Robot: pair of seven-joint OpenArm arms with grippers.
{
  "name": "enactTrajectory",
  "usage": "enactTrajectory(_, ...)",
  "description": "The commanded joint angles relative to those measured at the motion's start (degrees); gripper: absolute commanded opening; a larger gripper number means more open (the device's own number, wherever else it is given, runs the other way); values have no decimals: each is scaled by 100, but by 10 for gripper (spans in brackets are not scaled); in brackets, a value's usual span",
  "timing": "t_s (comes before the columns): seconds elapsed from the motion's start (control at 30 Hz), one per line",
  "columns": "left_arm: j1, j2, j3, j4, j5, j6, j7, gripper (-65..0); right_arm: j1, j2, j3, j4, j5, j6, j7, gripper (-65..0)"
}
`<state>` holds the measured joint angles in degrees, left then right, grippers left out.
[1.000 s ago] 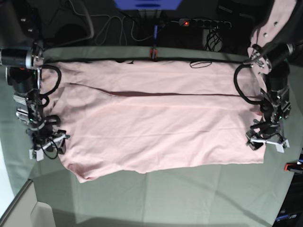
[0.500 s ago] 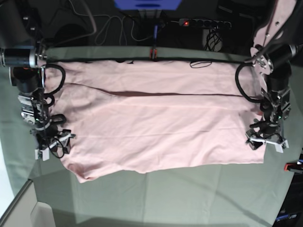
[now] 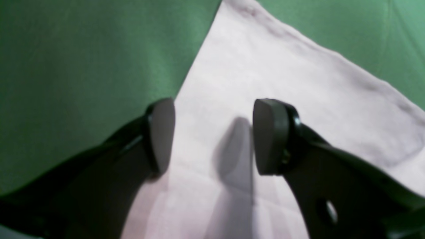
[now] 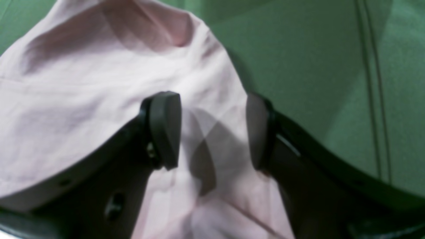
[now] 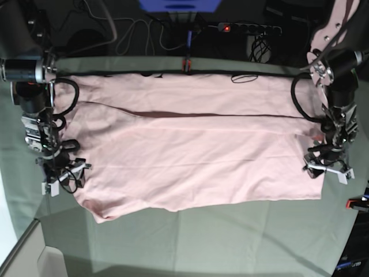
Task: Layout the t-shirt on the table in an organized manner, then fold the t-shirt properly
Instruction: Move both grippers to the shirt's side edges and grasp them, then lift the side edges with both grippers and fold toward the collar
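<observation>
The pale pink t-shirt (image 5: pixel 190 150) lies spread wide across the grey-green table (image 5: pixel 230 242), plain side up, with a long fold line across its upper part. Bits of black lettering show at its far edge. My left gripper (image 5: pixel 327 171) is at the shirt's right edge. In the left wrist view it (image 3: pixel 212 136) is open, jaws apart just above a shirt corner (image 3: pixel 265 66). My right gripper (image 5: pixel 62 179) is at the shirt's left edge. In the right wrist view it (image 4: pixel 211 129) is open over a rumpled shirt edge (image 4: pixel 83 83).
A red clamp (image 5: pixel 187 62) sits at the table's far edge and another (image 5: pixel 357 202) at the right edge. A power strip (image 5: pixel 249 27) and cables lie beyond the table. A white box corner (image 5: pixel 52 259) is at the near left.
My right gripper has shifted slightly inward onto the shirt's left edge. My left gripper has shifted slightly to the right. The shirt lies as before.
</observation>
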<state>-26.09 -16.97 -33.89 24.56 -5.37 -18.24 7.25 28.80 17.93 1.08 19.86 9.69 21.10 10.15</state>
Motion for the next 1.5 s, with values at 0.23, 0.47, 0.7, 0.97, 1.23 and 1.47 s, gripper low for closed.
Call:
enactTrajectory(0.23, -33, -83, 0, 72, -22, 96, -105, -288, 79, 66, 10, 58, 72, 4, 141, -331)
enactTrajectory(0.47, -33, -206, 17, 63, -22, 448, -105, -288, 79, 66, 10, 58, 72, 4, 141, -331)
enactTrajectory(0.7, -42, -127, 193, 63, -22, 448, -105, -288, 79, 66, 10, 58, 72, 4, 141, -331)
enactTrajectory(0.97, 28, -13, 870, 63, -66, 448, -105, -306, 79, 66, 10, 58, 72, 4, 141, -331)
enactTrajectory(1.23, 37, -57, 844, 63, -74, 448, -105, -606, 79, 66, 10, 58, 72, 4, 141, -331)
enactTrajectory(1.47, 46, -48, 844, 63, -66, 448, -105, -650, 8, -13, 10, 49, 72, 4, 141, -340)
